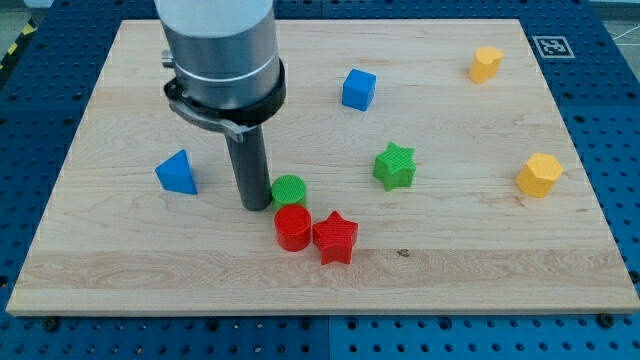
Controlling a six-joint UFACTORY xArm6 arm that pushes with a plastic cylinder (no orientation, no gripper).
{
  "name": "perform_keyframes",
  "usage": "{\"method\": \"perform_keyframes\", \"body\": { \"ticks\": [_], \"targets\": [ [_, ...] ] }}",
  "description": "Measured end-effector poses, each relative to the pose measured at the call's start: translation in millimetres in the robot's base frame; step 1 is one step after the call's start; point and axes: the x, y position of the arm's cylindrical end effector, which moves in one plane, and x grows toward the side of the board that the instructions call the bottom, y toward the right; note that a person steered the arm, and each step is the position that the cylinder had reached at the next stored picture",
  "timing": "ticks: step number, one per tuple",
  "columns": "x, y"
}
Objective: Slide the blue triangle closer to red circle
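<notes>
Look at the blue ridged-plastic triangle block [177, 172] lying on the pale wooden counter [480, 250] toward the view's left: its apex points to the view's top and its broad base faces the view's bottom, with no clear long axis. Its faces show fine printed ridges, and its right side is a darker blue. The red ridged-plastic circle block [292, 228], a short cylinder, sits well apart from it toward the view's lower right, touching a red star block [335, 237] on its right and a green circle block [288, 189] just above it. Your arm carries no gripper, so nothing is clasped; my tip [256, 205], the end of the dark smooth rod, rests between triangle and green circle, just beside the latter.
</notes>
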Motion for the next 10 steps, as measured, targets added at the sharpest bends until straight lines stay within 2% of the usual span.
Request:
{"method": "perform_keyframes", "body": {
  "ticks": [4,5,6,7,8,9,10],
  "targets": [
    [3,0],
    [-33,-7],
    [-112,-18],
    [-124,-30],
    [-152,-81],
    [-149,-139],
    [-149,-154]
  ]
}}
